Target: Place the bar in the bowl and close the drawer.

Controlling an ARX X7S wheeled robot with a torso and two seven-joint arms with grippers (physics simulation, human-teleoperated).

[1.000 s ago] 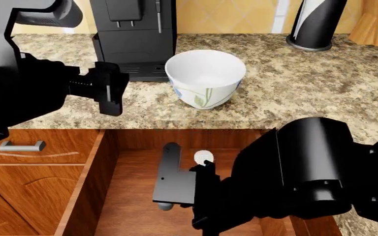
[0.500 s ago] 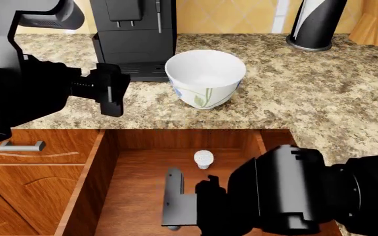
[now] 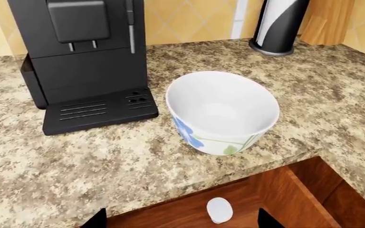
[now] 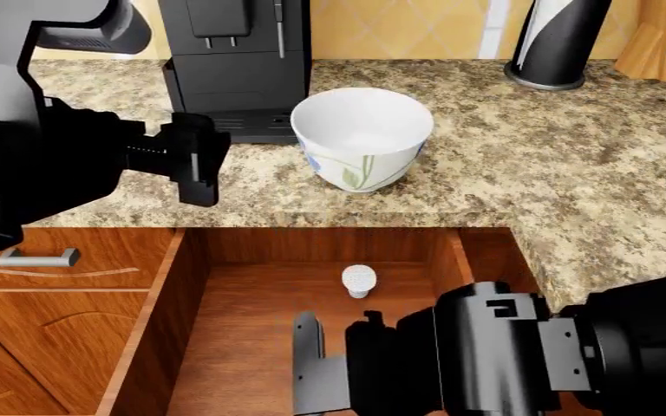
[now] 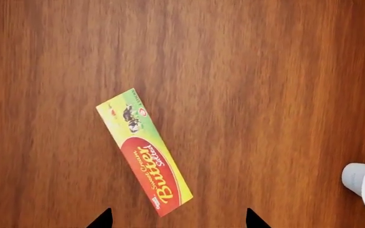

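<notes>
Butter bar (image 5: 144, 153) lies flat on the drawer (image 4: 252, 347) floor under my right tool (image 5: 177, 219), long axis slanted across its released tips (a wrist turn needed). My left tool (image 4: 200, 158) hovers over the worktop (image 4: 519, 165) beside the bowl (image 4: 363, 136), farther off; whether it's clenched I can't tell.

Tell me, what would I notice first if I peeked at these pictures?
Probably the big white bowl with blue flowers, sitting on the speckled counter beside a black coffee machine. Next, the open wooden drawer below, where a bright butter box lies flat on the wood floor, a little white cup lying apart from it.
</notes>
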